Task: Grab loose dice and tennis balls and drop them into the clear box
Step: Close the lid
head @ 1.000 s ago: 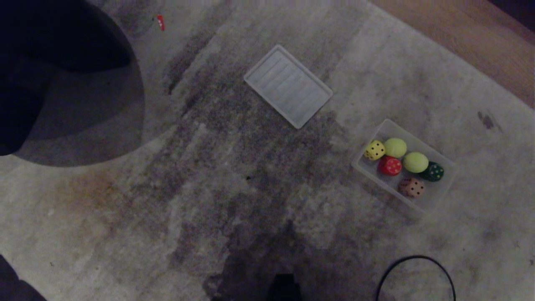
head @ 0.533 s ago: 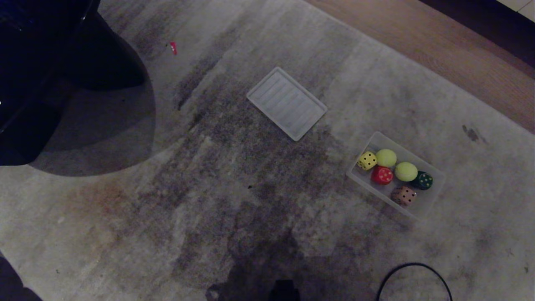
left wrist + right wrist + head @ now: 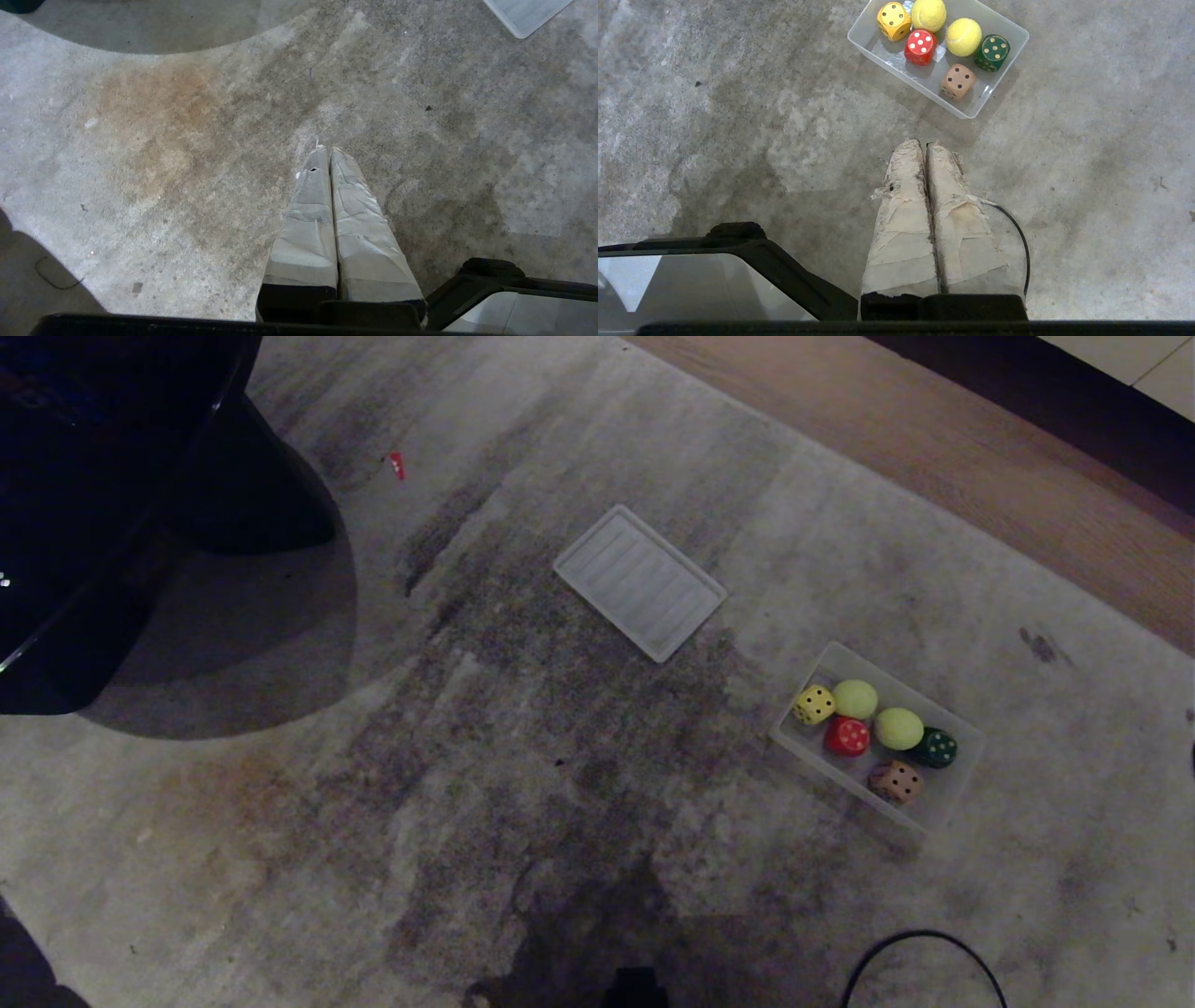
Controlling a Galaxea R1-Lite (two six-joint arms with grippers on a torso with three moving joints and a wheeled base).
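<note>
Between the earlier head view and the present one the whole scene is shifted, the camera having been raised with the torso while nothing on the carpet (image 3: 280, 859) was displaced. All four dice (image 3: 848, 735) and both tennis balls (image 3: 855, 699) are seen inside the clear box (image 3: 954, 782), near the ribbed panel (image 3: 640, 581). The left gripper (image 3: 327, 150) and right gripper (image 3: 923, 143) are clenched on nothing above bare carpet; the task is judged complete, so both arms are best kept parked.
</note>
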